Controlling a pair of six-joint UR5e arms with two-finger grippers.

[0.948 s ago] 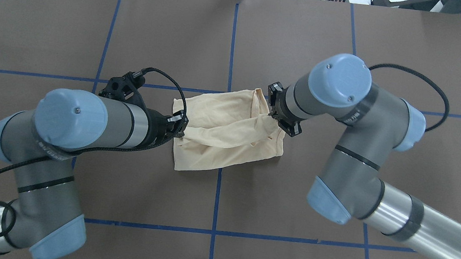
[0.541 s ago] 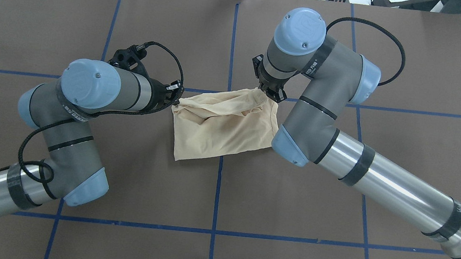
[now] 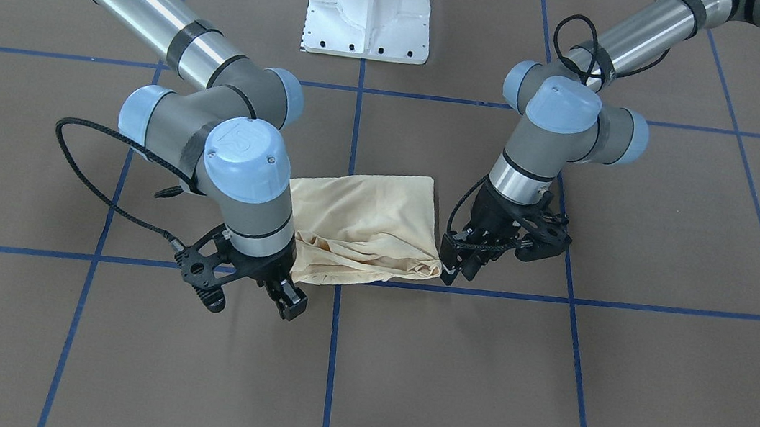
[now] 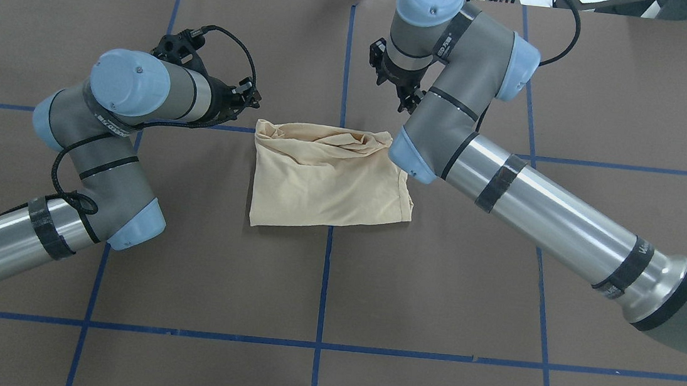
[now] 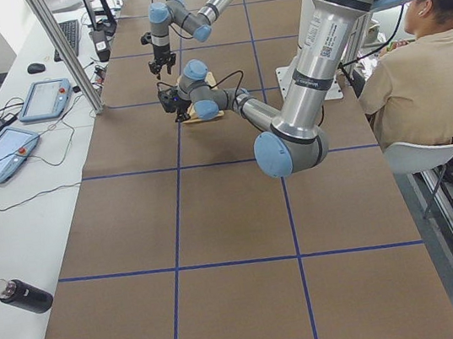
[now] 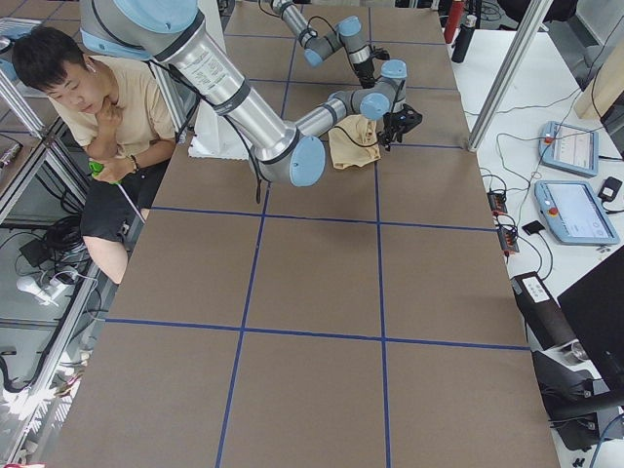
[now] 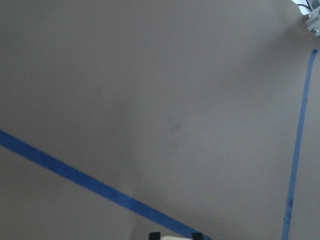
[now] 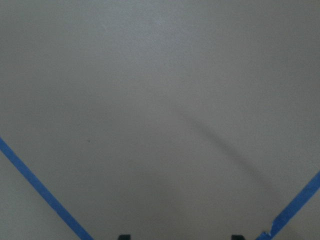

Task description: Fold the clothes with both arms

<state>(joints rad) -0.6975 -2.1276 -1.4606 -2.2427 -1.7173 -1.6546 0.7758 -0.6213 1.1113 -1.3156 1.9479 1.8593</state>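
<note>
T-shirt [image 4: 329,182]: lay folded mid-bench, touching neither claw.
Left claw [image 3: 458,272]: narrow, empty, just off its corner.
Right claw [image 3: 284,297]: wide, empty.

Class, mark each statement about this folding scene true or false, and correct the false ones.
1. The shirt lies folded on the table. True.
2. The right gripper grips the shirt. False: it is clear of the shirt and holds nothing.
3. A blue tape line runs under the shirt. True.
4. The shirt's print faces up. False: only plain cream fabric shows.
5. The left gripper rests mid-shirt. False: it is past the shirt's far left corner.
</note>
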